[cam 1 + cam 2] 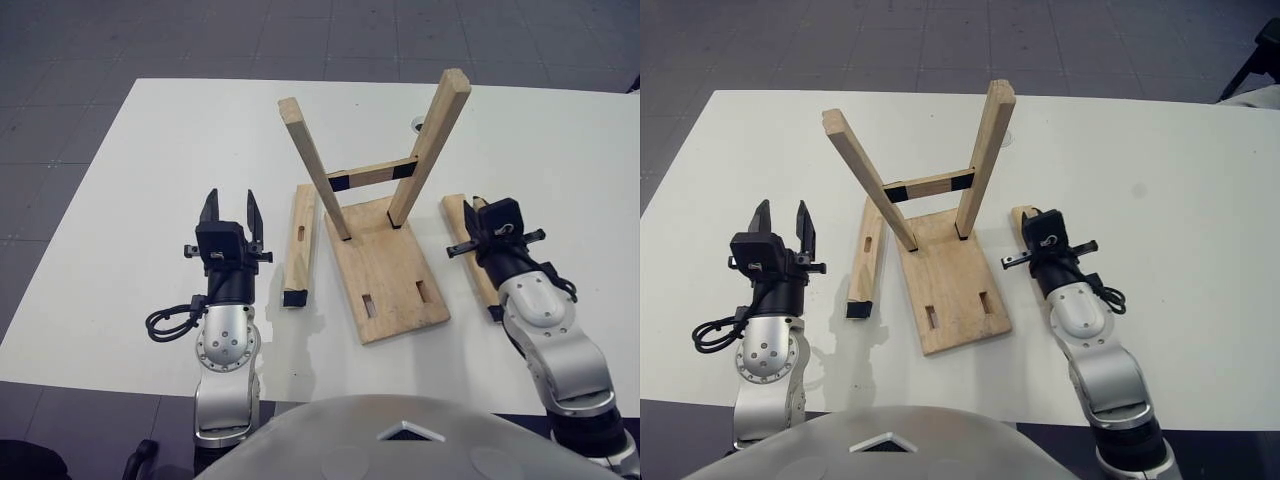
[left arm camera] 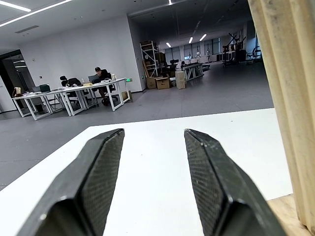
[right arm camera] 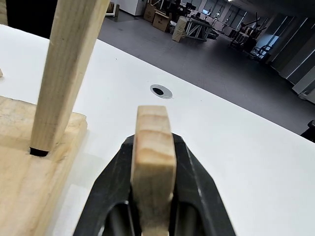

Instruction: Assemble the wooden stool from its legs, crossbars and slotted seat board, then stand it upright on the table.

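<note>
Pale wood seat board (image 1: 385, 275), black-tipped legs (image 1: 312, 165), white table (image 1: 150, 170)

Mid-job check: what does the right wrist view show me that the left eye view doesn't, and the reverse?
Right wrist view: close up, the right pincer clamps a loose crossbar by its sides, end grain facing the camera.
Left eye view: the left pincer open, holding nothing, a loose leg lying left of the seat board, the other crossbar, two empty slots.
Both: the right pincer on its crossbar, the seat board, an upright leg socketed into it, the cable hole.
</note>
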